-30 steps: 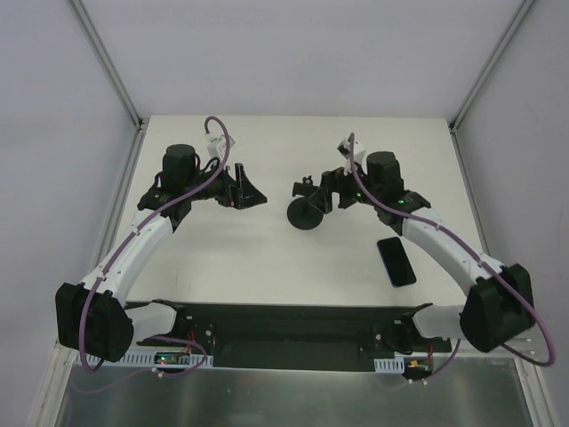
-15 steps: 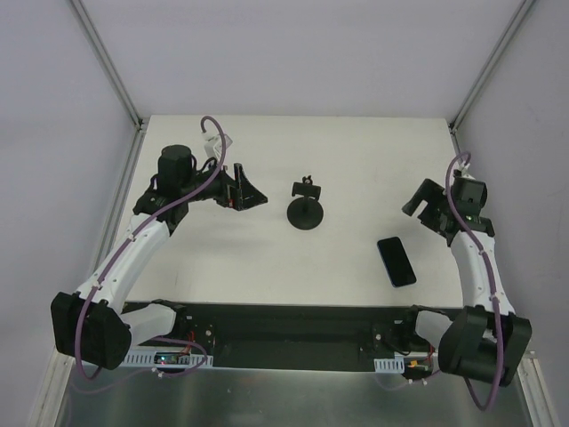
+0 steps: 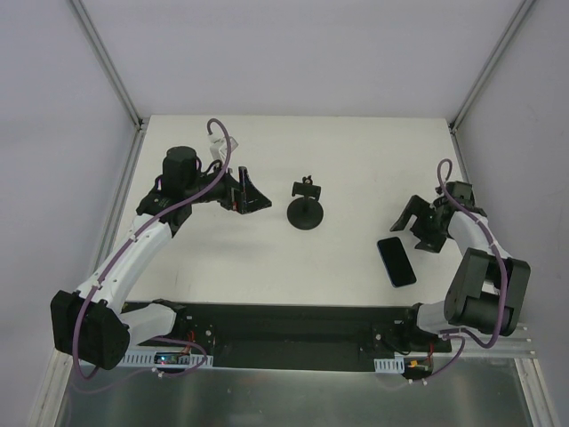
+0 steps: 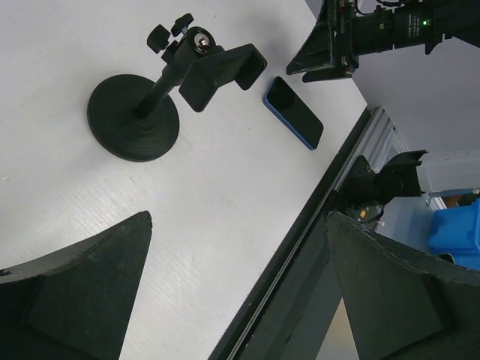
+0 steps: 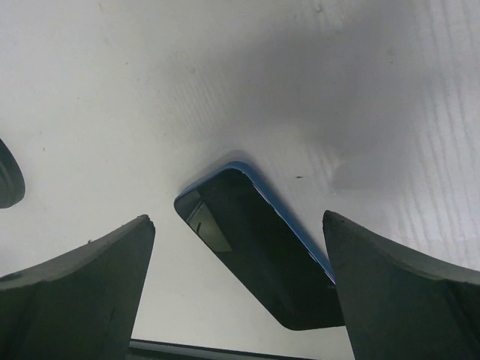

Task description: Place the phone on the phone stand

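The white surface (image 3: 356, 151) is walled on three sides; a black rail (image 3: 293, 322) runs along its near edge, where both arm bases sit. Bare surface lies behind the stand and between it and each arm.

The left arm (image 3: 133, 258) reaches up the left side. Its end effector (image 3: 253, 191) sits left of the stand, apart from it, with the fingers spread wide and nothing between them. The right arm (image 3: 484, 258) folds tightly by the right edge. Its end effector (image 3: 413, 227) hangs just behind the phone, fingers also wide apart and gripping nothing.

The stand (image 3: 305, 213) is upright near the middle, its disc base flat on the surface and its cradle on top.

The phone (image 3: 396, 261) lies flat, face up, in the near right area, close to the rail and well apart from the stand.

The left wrist view shows the stand (image 4: 142, 120) leaning across the frame, the phone (image 4: 294, 112) beyond it, the right end effector (image 4: 330, 52) past that, and a blue crate (image 4: 456, 232) off the surface, which the top view does not show. Both wrist views show a blue rim on the phone (image 5: 259, 255). In the right wrist view it lies between the two fingers (image 5: 75, 292), touching neither.
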